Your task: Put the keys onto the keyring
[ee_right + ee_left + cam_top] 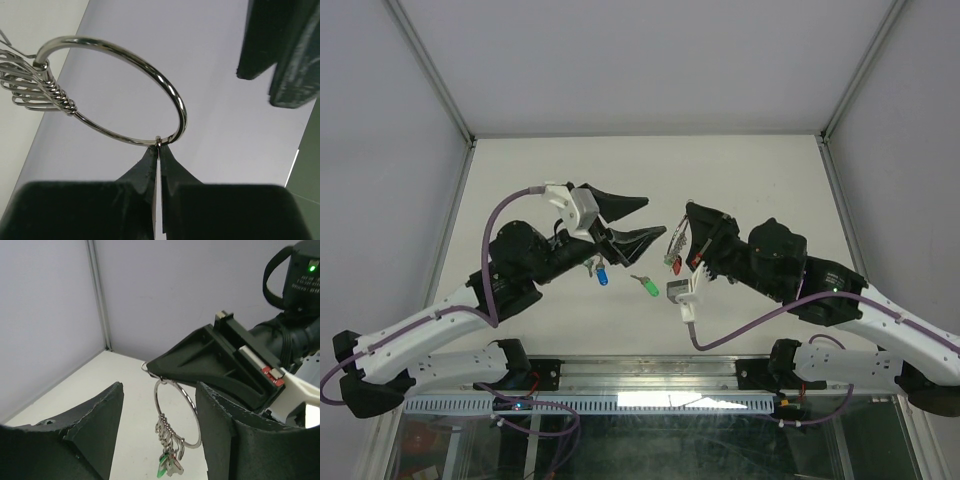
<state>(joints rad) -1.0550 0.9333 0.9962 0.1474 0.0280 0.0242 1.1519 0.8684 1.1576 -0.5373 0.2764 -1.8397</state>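
Close up, right gripper (159, 150) pinched shut on the wire of the keyring (150, 68), holding it up off the table (520, 190). Opposite, left gripper (159, 390) with jaws parted and nothing in them, tips just beside the ring. Hanging from the ring: a bunch of keys (170, 462), red and green caps among them. Partly done, by the look of it: blue key (603, 276) and green key (647, 287) loose on the table, not yet threaded on. Below, plain white tabletop; around it, pale grey walls (650, 60) with metal corner posts (430, 68).
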